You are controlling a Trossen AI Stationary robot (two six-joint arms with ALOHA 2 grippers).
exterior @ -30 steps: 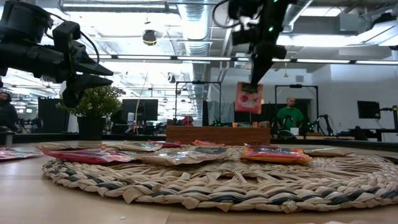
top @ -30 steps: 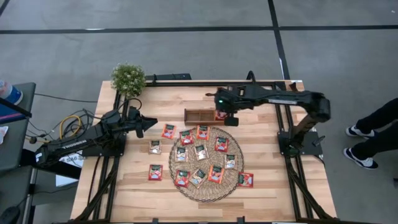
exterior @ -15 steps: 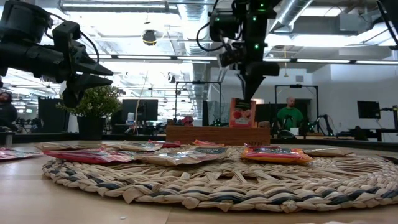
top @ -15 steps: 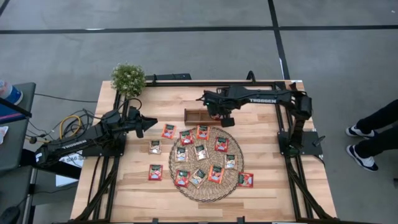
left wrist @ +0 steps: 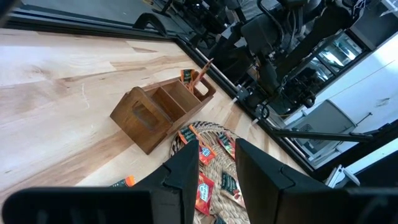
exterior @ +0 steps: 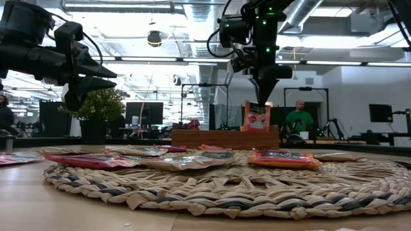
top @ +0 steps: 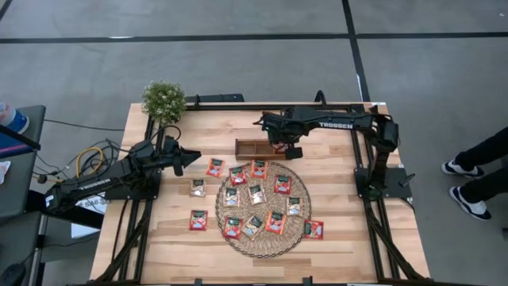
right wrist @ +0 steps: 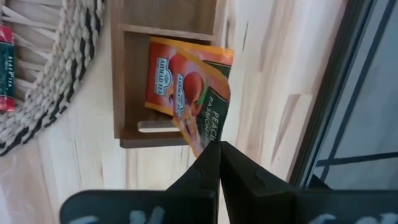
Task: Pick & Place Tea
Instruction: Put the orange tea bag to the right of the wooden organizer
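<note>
My right gripper point(exterior: 262, 97) is shut on a red-orange tea sachet point(exterior: 257, 117) over the right end compartment of the small wooden tray point(top: 255, 148). Another orange sachet point(right wrist: 165, 79) sits in that compartment. Several more sachets lie flat on the round wicker mat point(top: 295, 230), and a few lie on the table, such as one point(top: 198, 220) at the near left. My left gripper point(top: 193, 156) hangs open above the table's left side, holding nothing. My right gripper pinches the sachet's upper edge point(right wrist: 213, 140), near a corner, between its two fingertips. The fingers come from above, pointing steeply down. The sachet hangs upright below them, its lower part sunk behind the tray's wall point(exterior: 225, 138); whether it rests on the tray's floor I cannot tell.
A small potted plant point(top: 163, 100) stands at the table's far left corner. Black frame rails point(top: 361, 159) run along the table's sides. People show in the room beyond the table's far edge.
My right gripper has gone down over the tray's right end and tipped more steeply, still shut on the sachet. The sachet, which hung well clear above the tray, now has its lower part inside the right compartment.
</note>
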